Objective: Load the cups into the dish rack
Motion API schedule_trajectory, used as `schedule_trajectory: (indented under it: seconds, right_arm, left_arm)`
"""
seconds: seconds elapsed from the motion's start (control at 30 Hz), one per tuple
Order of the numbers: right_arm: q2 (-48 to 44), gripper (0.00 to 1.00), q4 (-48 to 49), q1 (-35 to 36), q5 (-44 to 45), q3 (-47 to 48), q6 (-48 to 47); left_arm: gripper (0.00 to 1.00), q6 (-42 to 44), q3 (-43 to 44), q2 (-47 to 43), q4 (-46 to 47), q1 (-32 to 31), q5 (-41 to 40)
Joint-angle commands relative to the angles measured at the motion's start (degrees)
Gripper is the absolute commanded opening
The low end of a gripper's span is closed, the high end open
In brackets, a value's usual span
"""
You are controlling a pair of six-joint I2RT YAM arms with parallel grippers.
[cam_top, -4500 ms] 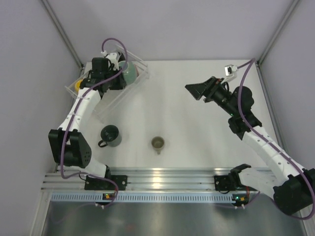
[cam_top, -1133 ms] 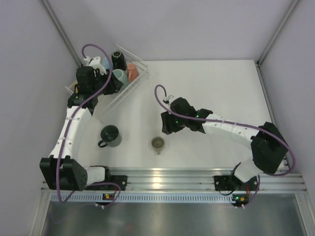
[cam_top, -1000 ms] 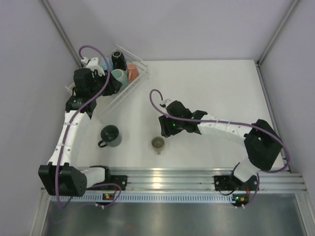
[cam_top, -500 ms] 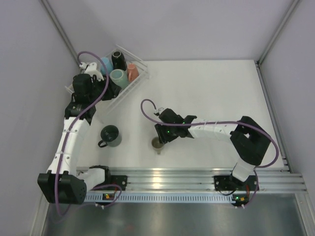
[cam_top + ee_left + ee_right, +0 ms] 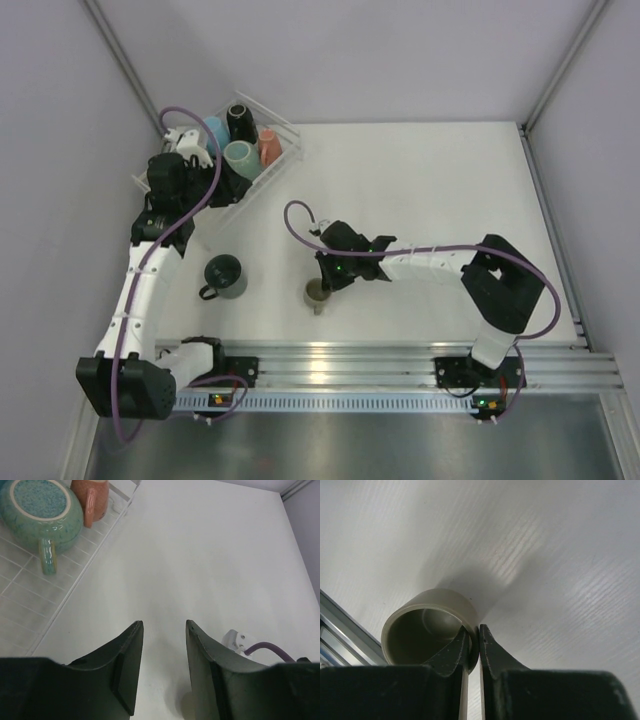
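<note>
A small olive cup (image 5: 318, 293) (image 5: 427, 625) stands upright on the table near the front rail. My right gripper (image 5: 326, 279) (image 5: 473, 639) is shut on its rim, one finger inside, one outside. A dark green mug (image 5: 224, 276) stands to its left. The clear dish rack (image 5: 278, 125) at the back left holds a teal mug (image 5: 240, 157) (image 5: 41, 509), a salmon cup (image 5: 269, 146) (image 5: 90, 498), a black cup (image 5: 240, 120) and a light blue cup (image 5: 214, 130). My left gripper (image 5: 162, 630) hangs open and empty by the rack's near end.
The metal rail (image 5: 330, 358) runs along the table's front edge, just behind the olive cup in the right wrist view. Grey walls close in on the left, back and right. A purple cable (image 5: 296, 218) loops above the right wrist.
My right arm reached left and down to the olive cup and its jaws shut on the rim. The left arm drew back slightly from the rack.
</note>
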Motion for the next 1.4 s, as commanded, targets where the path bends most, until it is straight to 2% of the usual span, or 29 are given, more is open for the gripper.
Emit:
schedule_trajectory:
  seconds: [0.0,0.1,0.17,0.33,0.47,0.6,0.73,0.83,0.87,0.97,1.1,1.27,1.37]
  right_arm:
    - [0.3,0.00,4.1,-0.2,-4.0,4.2,1.2]
    - [-1.6,0.00,6.4,-1.9,-5.5,4.3,2.1]
    - [-3.2,0.00,9.1,-3.9,-9.6,3.6,4.3]
    - [-11.1,0.00,17.2,-13.7,-14.5,1.8,8.8]
    - [-17.4,0.00,24.0,-20.4,-18.7,0.4,12.9]
    - [-21.1,0.00,30.1,-26.4,-21.1,-0.1,17.4]
    - [-22.8,0.00,34.0,-27.7,-22.2,0.0,19.7]
    - [-24.1,0.00,41.1,-28.0,-20.9,-3.0,23.8]
    - [-24.4,0.00,47.0,-28.0,-20.8,-5.3,25.0]
    - [-23.7,0.00,55.9,-28.0,-20.5,-8.0,29.4]
    - [-22.5,0.00,62.4,-28.0,-21.2,-9.2,32.5]
    - [-23.5,0.00,65.7,-27.9,-21.5,-10.9,32.4]
    - [-23.9,0.00,66.8,-28.0,-21.6,-11.4,31.8]
  left_arm:
    - [0.45,0.3,0.3,-1.7,1.6,0.0,5.1]
    - [0.45,-0.5,0.9,-1.2,1.6,0.0,9.5]
    - [0.45,-1.1,1.2,-0.7,1.6,0.0,12.7]
    - [0.46,-4.5,1.1,0.4,4.4,0.0,20.3]
    - [0.46,-11.4,-2.6,0.4,12.2,0.0,27.2]
    - [0.48,-23.6,-6.9,0.2,28.0,-0.2,32.3]
    - [0.52,-27.9,-7.1,0.9,32.4,-1.9,33.2]
    - [0.53,-29.8,-7.3,1.0,36.2,-5.7,32.4]
    - [0.54,-31.0,-7.5,1.1,37.6,-7.0,31.9]
    - [0.56,-34.0,-8.2,2.2,43.0,-13.5,31.0]
    - [0.58,-34.6,-6.7,5.0,44.1,-18.4,30.2]
    - [0.61,-36.6,-6.5,6.8,44.4,-19.6,28.5]
    - [0.62,-40.8,-7.5,7.5,49.4,-20.1,28.4]
